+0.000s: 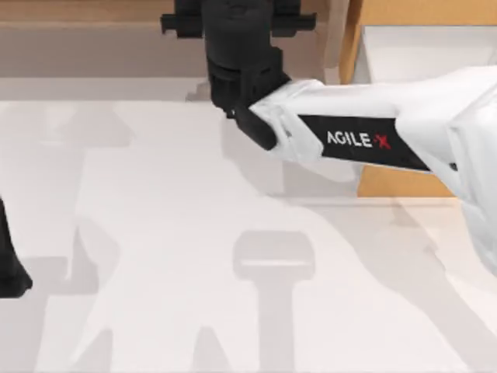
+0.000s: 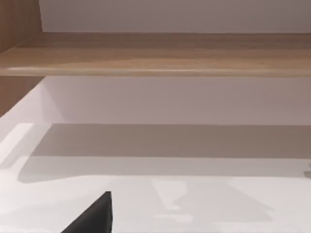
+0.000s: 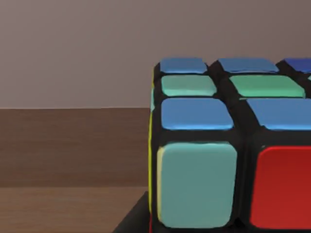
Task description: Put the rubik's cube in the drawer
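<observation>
The rubik's cube [image 3: 233,145] looms very close in the right wrist view, with blue, green, teal and red stickers on a black grid and brown wood behind it. My right gripper [image 1: 237,27] reaches over the long shelf at the far middle of the table, its white arm stretching in from the right. In the top view the arm covers the cube. The drawer [image 1: 353,54], a light orange-brown box with a white inside, stands at the far right, partly under that arm. My left gripper [image 1: 9,268] is parked at the left edge.
A long brown wooden shelf [image 1: 93,12] runs along the far side, also seen as shelf [image 2: 155,53] in the left wrist view. The white table [image 1: 155,233] spreads between the arms, crossed by shadows.
</observation>
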